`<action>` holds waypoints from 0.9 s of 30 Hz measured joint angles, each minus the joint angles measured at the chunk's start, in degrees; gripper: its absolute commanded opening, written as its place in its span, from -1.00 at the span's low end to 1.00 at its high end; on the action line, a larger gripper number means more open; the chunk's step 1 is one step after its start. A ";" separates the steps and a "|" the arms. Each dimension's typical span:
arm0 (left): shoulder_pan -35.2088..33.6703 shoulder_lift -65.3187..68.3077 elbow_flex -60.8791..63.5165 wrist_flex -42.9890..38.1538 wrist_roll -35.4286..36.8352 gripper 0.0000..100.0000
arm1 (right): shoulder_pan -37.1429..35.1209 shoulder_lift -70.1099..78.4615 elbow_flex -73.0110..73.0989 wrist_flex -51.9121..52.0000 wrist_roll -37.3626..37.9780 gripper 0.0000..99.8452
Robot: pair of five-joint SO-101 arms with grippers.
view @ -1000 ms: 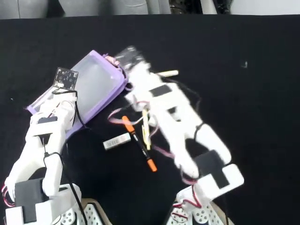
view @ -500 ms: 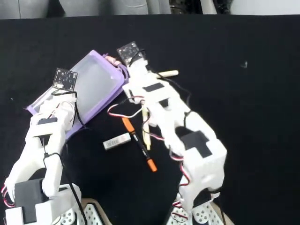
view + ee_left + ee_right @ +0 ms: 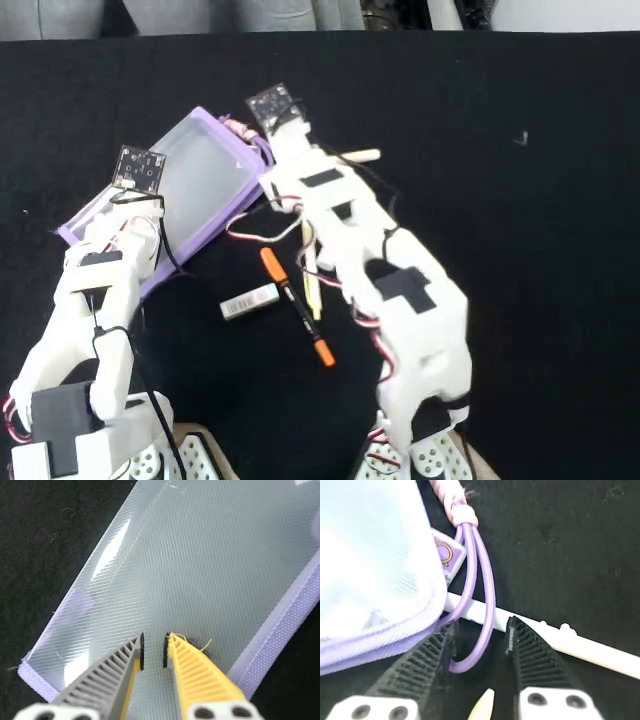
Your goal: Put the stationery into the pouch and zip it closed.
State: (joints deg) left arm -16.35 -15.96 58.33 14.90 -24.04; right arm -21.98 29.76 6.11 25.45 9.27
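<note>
High view: the pouch (image 3: 200, 185) lies flat on the black table (image 3: 520, 250). An orange marker (image 3: 296, 306), a yellow pencil (image 3: 313, 285) and a small white block (image 3: 248, 301) lie outside it, nearer the arm bases. A pale stick (image 3: 358, 155) sits just beside its corner.
Left gripper (image 3: 154, 652): the jaws stand a narrow slit apart with nothing seen between them, over the pouch's clear face near a purple-edged side. Whether they touch the film, I cannot tell.
Right gripper (image 3: 480, 630): the jaws are spread either side of the purple cord loop (image 3: 485, 580) at the pouch's corner, not pinching it. The pale stick crosses just beyond the tips.
Pouch feel: thin gridded film with a woven purple border, so probably light, floppy and slick. It would likely slide or buckle under an unanchored tug.
Where to hold: the cord loop, close to its pink-wrapped root, with the clear face pressed down as anchor.
Pens: stiff, light and prone to roll; best taken mid-barrel, across the axis.
</note>
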 measured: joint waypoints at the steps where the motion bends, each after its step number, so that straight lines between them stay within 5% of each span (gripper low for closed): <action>1: 0.00 0.00 0.00 0.00 0.00 -0.80 | 0.00 0.97 -1.93 1.67 0.00 -0.68; 7: 0.00 0.00 0.00 0.00 0.00 -0.80 | 0.18 5.45 -11.69 10.11 0.00 -0.97; 27: -0.09 -2.99 0.26 0.18 2.11 -0.79 | 1.93 -1.49 -13.36 22.42 -0.09 -0.98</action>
State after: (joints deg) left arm -16.44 -18.95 58.59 15.08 -21.93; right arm -20.04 28.26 -7.25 47.87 9.19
